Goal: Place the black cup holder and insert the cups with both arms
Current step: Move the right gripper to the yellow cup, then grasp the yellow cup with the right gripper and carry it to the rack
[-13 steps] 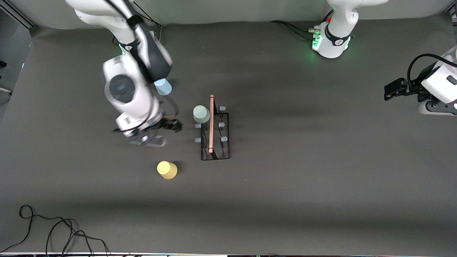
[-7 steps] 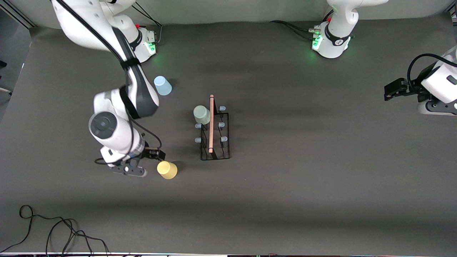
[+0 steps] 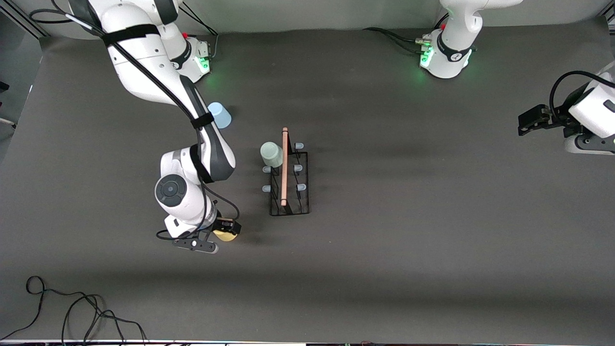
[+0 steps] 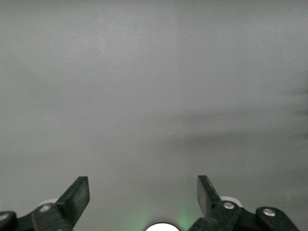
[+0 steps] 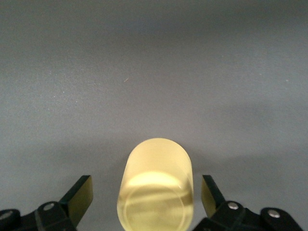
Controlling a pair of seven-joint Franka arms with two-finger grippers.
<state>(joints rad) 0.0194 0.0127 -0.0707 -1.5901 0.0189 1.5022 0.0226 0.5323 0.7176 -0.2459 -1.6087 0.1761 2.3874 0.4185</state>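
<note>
The black cup holder (image 3: 289, 185) stands mid-table, its wooden rod on top. A pale green cup (image 3: 271, 154) sits upside down on one of its pegs, on the side toward the right arm's end. A light blue cup (image 3: 220, 115) stands upside down on the table, farther from the front camera. My right gripper (image 3: 225, 230) is open, low over the yellow cup (image 3: 225, 235). In the right wrist view the yellow cup (image 5: 155, 185) lies between the fingers (image 5: 79, 197), with a gap on each side. My left gripper (image 3: 528, 118) is open and empty and waits at the left arm's end of the table.
A loose black cable (image 3: 72, 307) lies at the table edge nearest the front camera, toward the right arm's end. The mat (image 3: 408, 240) around the holder is dark grey.
My right gripper has swung from beside the holder toward the front camera and come down around the yellow cup. The left arm has barely moved.
</note>
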